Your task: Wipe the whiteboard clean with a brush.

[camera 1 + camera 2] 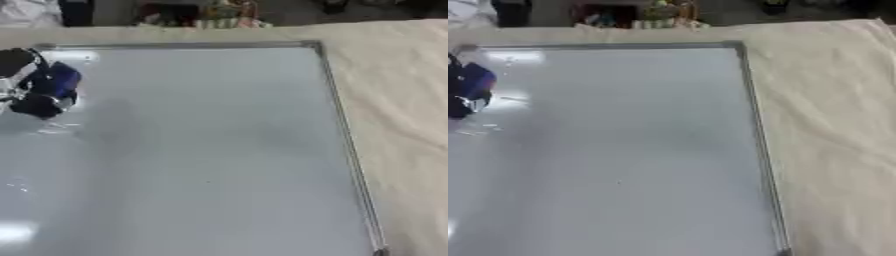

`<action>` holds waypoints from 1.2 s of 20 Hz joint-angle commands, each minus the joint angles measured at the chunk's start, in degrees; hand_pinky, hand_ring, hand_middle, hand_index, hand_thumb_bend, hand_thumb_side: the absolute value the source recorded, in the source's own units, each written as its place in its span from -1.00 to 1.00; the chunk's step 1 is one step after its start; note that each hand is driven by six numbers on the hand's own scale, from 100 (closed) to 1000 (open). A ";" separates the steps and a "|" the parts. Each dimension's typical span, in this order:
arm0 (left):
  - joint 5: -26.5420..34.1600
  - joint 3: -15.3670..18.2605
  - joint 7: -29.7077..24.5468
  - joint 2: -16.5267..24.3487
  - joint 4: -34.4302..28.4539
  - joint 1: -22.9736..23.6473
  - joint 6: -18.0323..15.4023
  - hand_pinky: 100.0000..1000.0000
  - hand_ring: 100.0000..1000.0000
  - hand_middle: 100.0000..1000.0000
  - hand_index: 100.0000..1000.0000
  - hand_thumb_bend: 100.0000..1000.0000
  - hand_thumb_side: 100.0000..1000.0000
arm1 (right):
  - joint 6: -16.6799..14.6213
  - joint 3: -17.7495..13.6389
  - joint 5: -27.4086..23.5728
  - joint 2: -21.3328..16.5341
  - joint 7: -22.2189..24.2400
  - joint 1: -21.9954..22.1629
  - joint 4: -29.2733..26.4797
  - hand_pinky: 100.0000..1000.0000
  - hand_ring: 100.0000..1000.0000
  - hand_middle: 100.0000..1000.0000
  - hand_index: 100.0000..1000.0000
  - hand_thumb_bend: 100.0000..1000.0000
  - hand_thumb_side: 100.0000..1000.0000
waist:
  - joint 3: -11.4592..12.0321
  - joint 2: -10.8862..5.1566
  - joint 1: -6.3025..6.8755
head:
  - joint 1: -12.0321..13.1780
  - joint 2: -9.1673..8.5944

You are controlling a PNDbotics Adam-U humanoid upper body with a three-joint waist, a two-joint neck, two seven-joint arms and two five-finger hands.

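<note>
Whiteboard (219, 150), grey-white and metal-framed, lies flat on a beige cloth (394, 100). At its upper left, the robot's black left hand (31, 92) curls its fingers around a blue brush (63, 80).

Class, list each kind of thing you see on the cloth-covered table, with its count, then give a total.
Silver-framed whiteboard: 1
Blue brush: 1
Black robot left hand curled round the brush: 1
Beige tablecloth: 1
Total: 4

A wrinkled beige cloth (833, 110) covers the table, with dim clutter (210, 17) beyond.
</note>
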 commanded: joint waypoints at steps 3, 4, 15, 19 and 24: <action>-1.25 3.68 2.74 -0.69 5.62 -3.37 0.88 -0.03 -0.04 -0.41 -1.00 -0.95 -0.57 | -0.32 -0.46 0.17 -2.09 -0.15 -0.89 -0.78 0.52 0.56 0.43 0.57 -1.00 1.00 | -0.36 -0.41 -0.07 | 0.45 -1.27; -1.45 4.07 3.12 -1.11 6.67 -3.84 1.10 -0.03 -0.04 -0.41 -1.00 -0.95 -0.57 | -0.33 -0.46 0.16 -2.07 -0.17 -0.96 -0.78 0.52 0.56 0.43 0.57 -1.00 1.00 | -0.47 -0.21 -0.09 | 0.48 -1.32; -1.71 6.73 6.18 -3.68 13.46 -6.34 2.41 -0.03 -0.04 -0.42 -1.00 -0.94 -0.58 | -0.52 -0.80 0.13 -1.91 -0.52 -1.20 -0.78 0.52 0.56 0.43 0.57 -1.00 1.00 | -1.25 0.89 -0.58 | 3.88 -3.02; -3.16 6.52 5.77 -3.88 14.22 -6.47 2.57 -0.02 -0.02 -0.39 -0.99 -0.93 -0.57 | -0.63 -0.79 0.08 -1.79 -0.49 -1.38 -0.78 0.52 0.56 0.43 0.56 -1.00 1.00 | -1.41 0.99 -0.60 | 4.99 -3.88; -4.99 6.49 2.52 -4.06 15.06 -6.51 2.51 0.04 0.05 -0.32 -0.82 -0.84 -0.54 | -0.76 -0.87 0.08 -1.75 -0.53 -1.40 -0.78 0.52 0.56 0.43 0.56 -1.00 1.00 | -1.60 0.98 -0.60 | 5.11 -4.10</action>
